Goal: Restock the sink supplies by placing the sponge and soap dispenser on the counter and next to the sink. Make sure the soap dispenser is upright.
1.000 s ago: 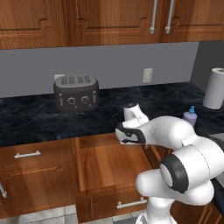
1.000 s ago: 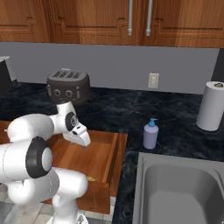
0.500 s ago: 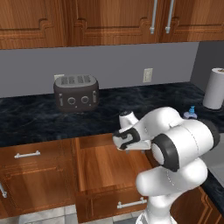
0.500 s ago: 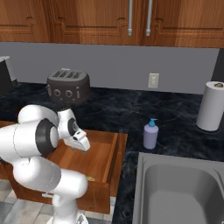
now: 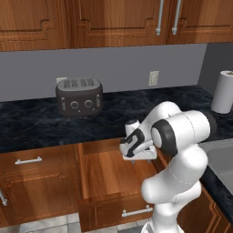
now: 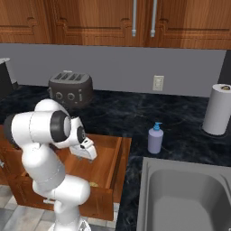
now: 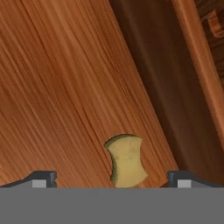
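Downward, open pincer (image 7: 112, 180) over drawer's sponge (image 7: 126, 161).

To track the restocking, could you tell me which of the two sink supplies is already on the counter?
The soap dispenser: it stands upright on the black counter beside the sink, while the sponge lies in the open wooden drawer.
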Tool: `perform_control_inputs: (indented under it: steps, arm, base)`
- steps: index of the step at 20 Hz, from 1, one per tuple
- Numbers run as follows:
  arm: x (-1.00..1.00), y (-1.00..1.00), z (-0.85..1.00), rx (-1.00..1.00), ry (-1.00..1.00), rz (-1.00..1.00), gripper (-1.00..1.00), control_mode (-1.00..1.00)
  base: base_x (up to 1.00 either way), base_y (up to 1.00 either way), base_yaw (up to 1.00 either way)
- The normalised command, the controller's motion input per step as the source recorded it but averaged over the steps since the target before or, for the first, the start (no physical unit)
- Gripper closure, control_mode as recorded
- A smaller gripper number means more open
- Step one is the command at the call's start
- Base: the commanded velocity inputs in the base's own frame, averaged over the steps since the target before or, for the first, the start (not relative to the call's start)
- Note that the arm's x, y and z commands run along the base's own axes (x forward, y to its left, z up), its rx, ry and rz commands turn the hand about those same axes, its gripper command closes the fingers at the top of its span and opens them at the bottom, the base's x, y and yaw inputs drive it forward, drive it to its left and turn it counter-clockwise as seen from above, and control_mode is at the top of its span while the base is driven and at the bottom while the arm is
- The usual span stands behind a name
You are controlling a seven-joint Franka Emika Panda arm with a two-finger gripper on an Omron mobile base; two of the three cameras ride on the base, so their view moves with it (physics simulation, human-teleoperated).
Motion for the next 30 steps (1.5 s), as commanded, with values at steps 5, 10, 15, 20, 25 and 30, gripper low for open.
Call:
perform_control_inputs:
  steps: [5,10,15,20,25,30]
  arm:
    - [0.08,-0.03,-0.37,0.02,0.05,0.00,-1.00,-1.00]
    - [0.01,-0.17,-0.27,0.08,0.01,0.00,-1.00,-1.00]
    - [0.00,-0.17,-0.25,0.08,0.00,0.00,-1.00,-1.00]
    - [0.03,0.00,-0.06,0.00,0.00,0.00,-1.00,-1.00]
    - [0.01,-0.01,-0.01,0.01,0.00,0.00,-1.00,-1.00]
    - [-0.01,-0.09,-0.15,0.04,0.00,0.00,-1.00,-1.00]
  base:
    - [0.00,0.00,0.00]
    - [0.00,0.00,0.00]
    - [0.00,0.00,0.00]
    - [0.00,0.00,0.00]
    - [0.00,0.00,0.00]
    - [0.00,0.00,0.00]
